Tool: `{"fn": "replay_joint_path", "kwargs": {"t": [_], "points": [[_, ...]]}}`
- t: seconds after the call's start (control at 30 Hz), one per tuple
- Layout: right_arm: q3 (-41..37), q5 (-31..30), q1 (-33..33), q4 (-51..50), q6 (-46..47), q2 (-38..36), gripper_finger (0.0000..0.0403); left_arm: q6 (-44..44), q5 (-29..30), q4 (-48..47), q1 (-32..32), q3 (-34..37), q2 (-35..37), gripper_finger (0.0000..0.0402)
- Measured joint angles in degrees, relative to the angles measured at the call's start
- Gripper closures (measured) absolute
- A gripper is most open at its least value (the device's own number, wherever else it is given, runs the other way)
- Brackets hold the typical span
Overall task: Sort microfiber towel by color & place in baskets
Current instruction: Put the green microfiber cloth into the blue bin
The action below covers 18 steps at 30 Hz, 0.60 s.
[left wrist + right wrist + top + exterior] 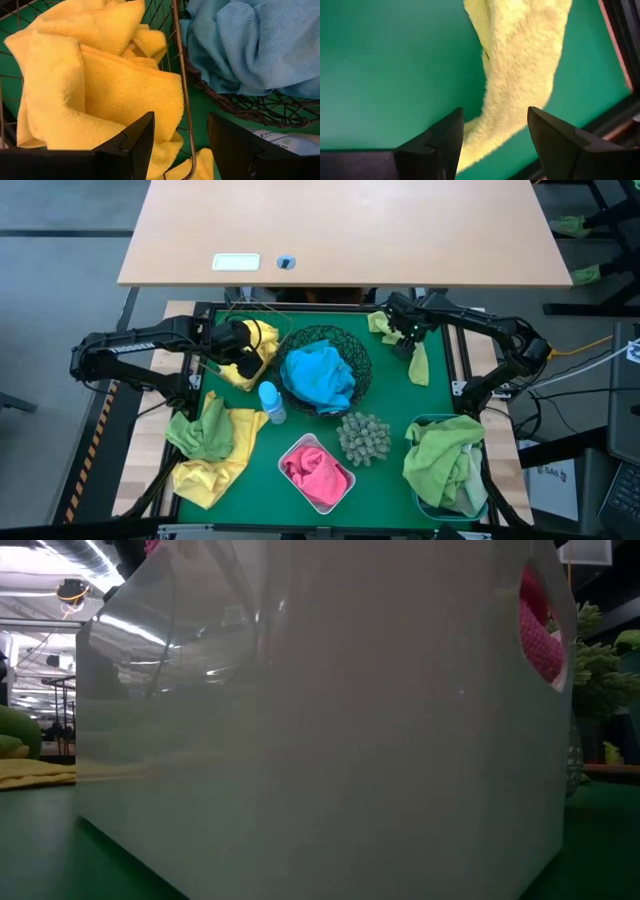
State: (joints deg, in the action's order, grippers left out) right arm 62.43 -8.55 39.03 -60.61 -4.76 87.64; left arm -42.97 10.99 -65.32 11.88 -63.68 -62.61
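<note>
White tub [330, 740] wall fills low view. Right gripper [492, 142] spread over lime towel [520, 65] on mat — soft, light, floppy; pinch at bunched fold. Left gripper [180, 145] spread above yellow towels [100, 85] in wire basket [181, 75].

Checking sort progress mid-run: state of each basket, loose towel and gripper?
black mesh bowl: holds blue towels
white tub: holds a pink towel
blue tub: piled with green towels
wire basket: holds yellow towels
left gripper: open, over the wire basket
right gripper: open, over a loose lime towel
yellow and green towels: unsorted on the mat
</note>
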Motion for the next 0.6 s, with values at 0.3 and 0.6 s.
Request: {"fn": "replay_joint_path", "kwargs": {"t": [0.3, 0.6], "points": [[-6.84, 0.41, -0.04, 9.32, 1.56, -0.02, 0.0183, 0.03, 0.03, 0.04, 0.0, 0.0, 0.0, 0.0227], [-9.72, -0.02, -0.02, 14.47, 1.52, -0.02, 0.0302, 0.05, 0.77, 0.06, 0.0, 0.0, 0.0, 0.0227]]}}
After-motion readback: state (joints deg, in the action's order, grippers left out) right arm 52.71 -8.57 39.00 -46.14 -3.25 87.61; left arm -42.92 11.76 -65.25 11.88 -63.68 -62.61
